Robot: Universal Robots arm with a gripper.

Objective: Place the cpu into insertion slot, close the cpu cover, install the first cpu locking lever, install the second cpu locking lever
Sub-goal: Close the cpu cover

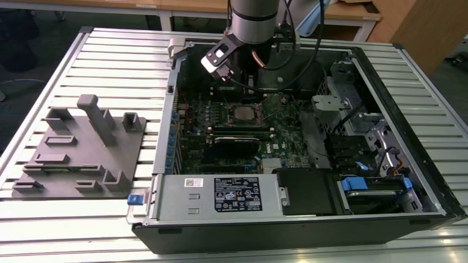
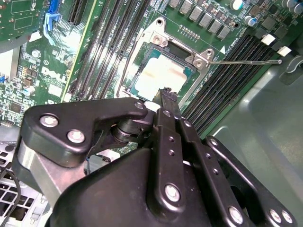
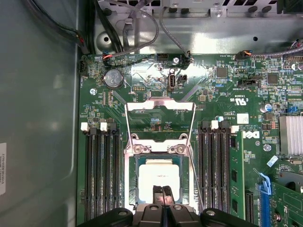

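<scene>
Gripper is down low inside the open computer case. Its fingers are pressed together with nothing between them, tips at the edge of the cpu; touching or just above, I can't say. The cpu lies flat and square in the insertion slot, so it looks seated, and those closed tips read more as a pusher than a grasp. On the slot's side away from the gripper, the cpu cover stands swung open, leaving the slot free. In the second wrist view a locking lever juts out sideways, unlatched. The case sits on the slatted surface, with a grey fixture at the exterior view's left.
</scene>
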